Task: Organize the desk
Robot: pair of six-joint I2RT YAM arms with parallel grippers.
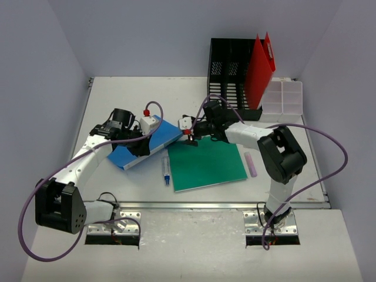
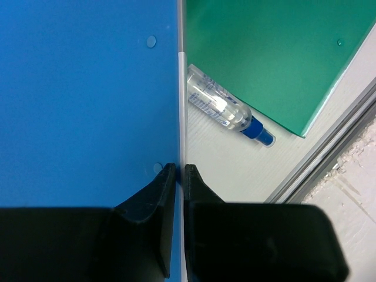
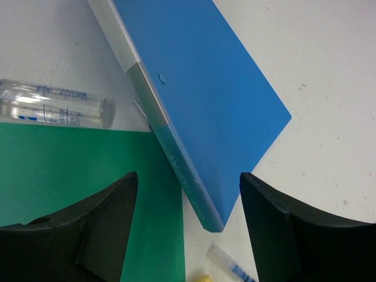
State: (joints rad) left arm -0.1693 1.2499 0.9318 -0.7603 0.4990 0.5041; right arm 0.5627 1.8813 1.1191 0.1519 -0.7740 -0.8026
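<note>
One white desk (image 1: 129,97), flat, rectangular, lightly speckled

In the left wrist view the green folder (image 2: 276,53) ran off the top and right edges. The blue folder (image 2: 82,100) left of it was cut by the top and left edges, its near edge covered by the left end effector (image 2: 180,170). Print on the clear tube (image 2: 217,106) beside the green folder was too small to read. In the right wrist view a small tube (image 3: 232,267) right of the green folder was cut by the bottom edge. From above, the pale purple stick (image 1: 251,164) right of the green folder was too small to identify.
</note>
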